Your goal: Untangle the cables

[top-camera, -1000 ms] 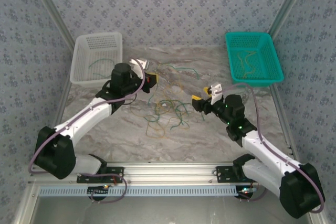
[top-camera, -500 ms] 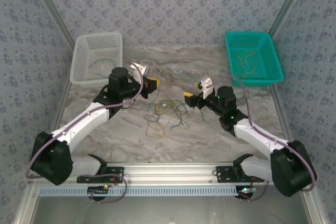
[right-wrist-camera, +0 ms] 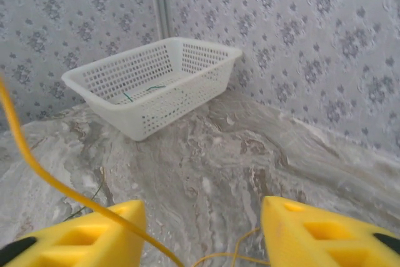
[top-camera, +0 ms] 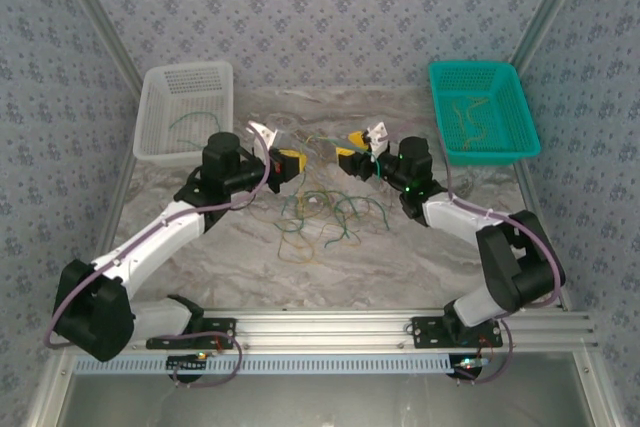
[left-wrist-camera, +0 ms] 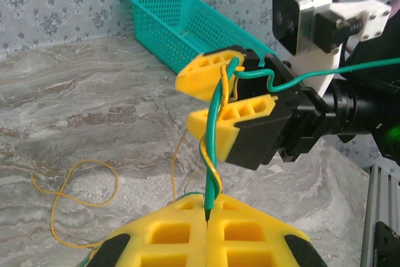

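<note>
Left wrist view: my left end effector (left-wrist-camera: 206, 209) is pressed together on a green cable (left-wrist-camera: 215, 123) and a yellow cable (left-wrist-camera: 203, 151). The two are twisted together and run nearly upright to my right end effector (left-wrist-camera: 206, 101), which is spread around them. Other cables (top-camera: 322, 215) sprawl on the surface (top-camera: 400, 257) between my arms.

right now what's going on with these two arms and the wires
Two arms are untangling thin wires. The left gripper has its jaws shut on a green wire twisted with a yellow wire, held above the marbled table. The right gripper faces it, jaws apart around the pair. A heap of green and yellow wires lies on the table; a few sit in the white plastic basket and the teal basket.
</note>
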Controlling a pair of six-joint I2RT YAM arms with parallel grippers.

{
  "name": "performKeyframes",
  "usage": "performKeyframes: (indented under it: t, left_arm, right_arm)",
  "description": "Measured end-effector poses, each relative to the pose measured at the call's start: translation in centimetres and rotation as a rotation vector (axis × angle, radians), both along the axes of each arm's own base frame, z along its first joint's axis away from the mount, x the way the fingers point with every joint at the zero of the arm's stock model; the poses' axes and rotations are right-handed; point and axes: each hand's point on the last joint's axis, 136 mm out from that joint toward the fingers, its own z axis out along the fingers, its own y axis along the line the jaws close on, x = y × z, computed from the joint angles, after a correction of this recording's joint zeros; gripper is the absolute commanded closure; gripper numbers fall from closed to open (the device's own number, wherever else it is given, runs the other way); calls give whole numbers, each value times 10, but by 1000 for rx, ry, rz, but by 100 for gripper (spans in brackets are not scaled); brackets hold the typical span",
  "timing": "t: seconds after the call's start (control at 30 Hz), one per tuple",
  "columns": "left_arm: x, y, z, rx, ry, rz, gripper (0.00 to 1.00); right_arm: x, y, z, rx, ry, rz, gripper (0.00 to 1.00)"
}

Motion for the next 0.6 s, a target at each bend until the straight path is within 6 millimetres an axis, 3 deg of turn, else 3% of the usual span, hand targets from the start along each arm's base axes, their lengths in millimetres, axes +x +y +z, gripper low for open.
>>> performKeyframes:
  t: [0.07,0.2,0.27,0.33,0.4,0.53,0.6]
  left_arm:
    - [-1,0,-3,-2,6,1,100]
    - [-1,2,-5,-6,9,8,100]
    - [0,4,-5,-5,5,25,100]
    - [1,8,-4,-6,1,53,91]
    - [3,14,-5,-6,-3,95,88]
    - [6,26,-5,-13,-20,171,64]
    - [10,33,-6,-19,-27,211,64]
  right_arm:
    - [0,3,3,15,-2,14,82]
    - [-1,5,8,33,-5,29,100]
    - [-1,4,9,41,3,24,100]
    - [0,4,9,44,10,20,100]
    - [-1,2,9,45,30,9,100]
    - [2,-4,21,69,82,-37,100]
    - [6,-5,32,92,115,-57,100]
